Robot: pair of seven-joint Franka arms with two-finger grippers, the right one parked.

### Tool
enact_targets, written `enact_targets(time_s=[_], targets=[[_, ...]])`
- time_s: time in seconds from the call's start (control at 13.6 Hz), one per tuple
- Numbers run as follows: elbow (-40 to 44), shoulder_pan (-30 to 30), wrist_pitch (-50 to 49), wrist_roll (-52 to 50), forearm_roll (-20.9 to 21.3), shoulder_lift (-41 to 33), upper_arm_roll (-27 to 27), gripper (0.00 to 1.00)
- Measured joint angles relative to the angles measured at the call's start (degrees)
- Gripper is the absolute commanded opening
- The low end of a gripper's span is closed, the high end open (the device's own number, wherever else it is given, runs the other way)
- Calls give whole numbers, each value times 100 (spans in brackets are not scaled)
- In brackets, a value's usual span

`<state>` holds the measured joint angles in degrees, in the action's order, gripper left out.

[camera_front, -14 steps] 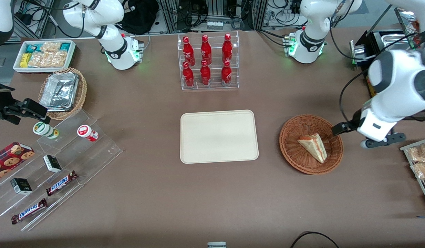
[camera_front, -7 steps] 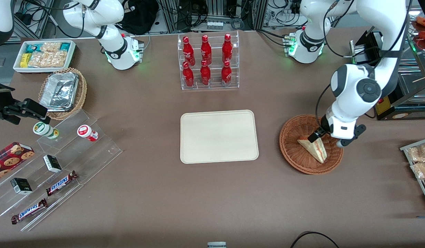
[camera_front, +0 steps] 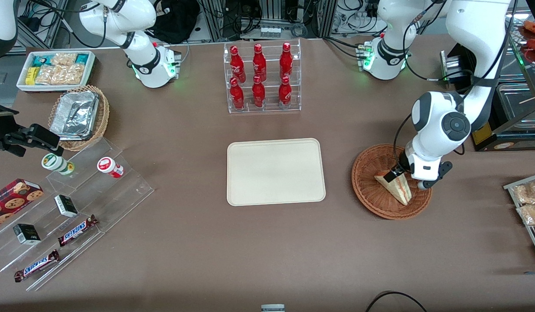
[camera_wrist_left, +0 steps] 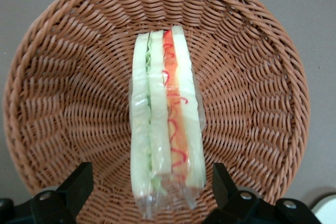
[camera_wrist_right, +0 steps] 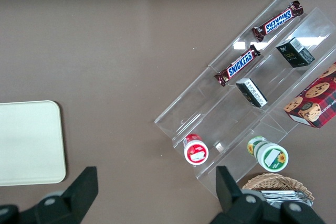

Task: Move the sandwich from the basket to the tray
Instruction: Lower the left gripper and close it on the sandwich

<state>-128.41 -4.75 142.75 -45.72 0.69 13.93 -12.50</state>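
Note:
The sandwich (camera_front: 398, 189) (camera_wrist_left: 165, 114), a wedge in clear wrap with its red, orange and green layers showing, lies in the reddish-brown wicker basket (camera_front: 363, 190) (camera_wrist_left: 63, 87). My gripper (camera_front: 406, 180) (camera_wrist_left: 152, 186) hangs low over the basket and is open. Its black fingers (camera_wrist_left: 79, 182) stand on either side of the sandwich's wide end with a gap to each, touching nothing. The cream tray (camera_front: 276, 171) (camera_wrist_right: 26, 142) lies bare beside the basket, toward the parked arm's end of the table.
An acrylic rack of red bottles (camera_front: 261, 78) stands farther from the front camera than the tray. A rack of snack bags (camera_front: 527, 208) sits at the working arm's end. At the parked arm's end are a foil-filled tan basket (camera_front: 79, 117) and acrylic steps (camera_front: 76, 203) with sweets.
The arm has shifted a little and settled lower over the sandwich. The sandwich has not moved.

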Motion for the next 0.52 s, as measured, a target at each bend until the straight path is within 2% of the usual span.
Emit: enact_targets(time_s=[0.07, 0.15, 0.22, 0.29, 0.52], targets=[[8, -2, 98, 0, 0, 85, 7, 80], [41, -3, 172, 0, 0, 170, 18, 48], [94, -4, 195, 0, 0, 244, 34, 20], [150, -5, 196, 0, 0, 295, 45, 11], [334, -5, 183, 0, 0, 331, 51, 8]])
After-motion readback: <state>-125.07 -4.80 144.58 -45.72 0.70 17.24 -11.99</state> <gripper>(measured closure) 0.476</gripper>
